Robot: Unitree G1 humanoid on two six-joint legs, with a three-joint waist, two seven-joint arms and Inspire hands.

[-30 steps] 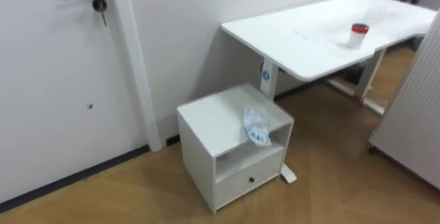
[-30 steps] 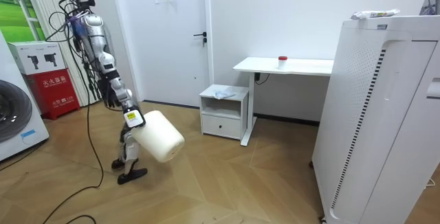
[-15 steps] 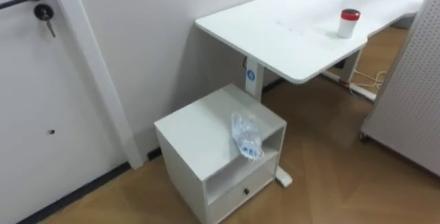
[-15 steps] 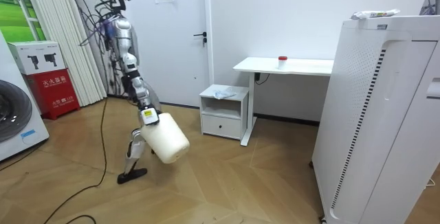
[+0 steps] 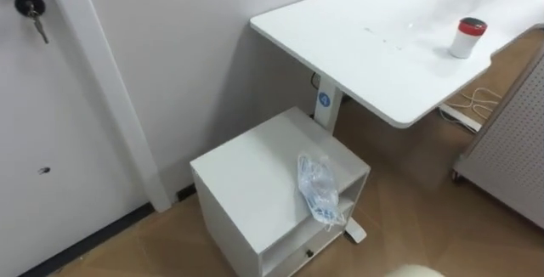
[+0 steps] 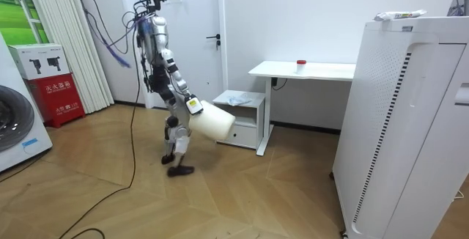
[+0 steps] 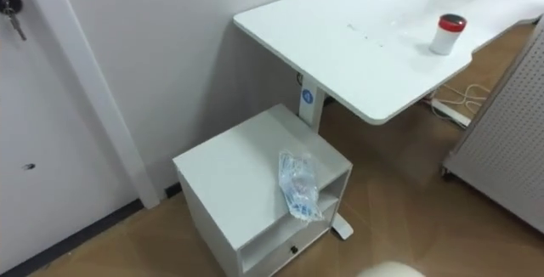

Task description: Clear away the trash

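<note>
Crumpled clear plastic bag (image 5: 320, 189) is lying on the white cabinet (image 5: 246, 175), hanging over its front edge, beside the bench (image 5: 374, 39). Robot's standing close by, right hand (image 6: 193, 106) at a white bin (image 6: 214, 120), gripping it.

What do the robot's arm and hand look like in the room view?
The right arm is slim, built of silver-grey segments with dark joints. The right hand looks dark, with a small yellow tag on its back. Finer detail is too small to tell.
</note>
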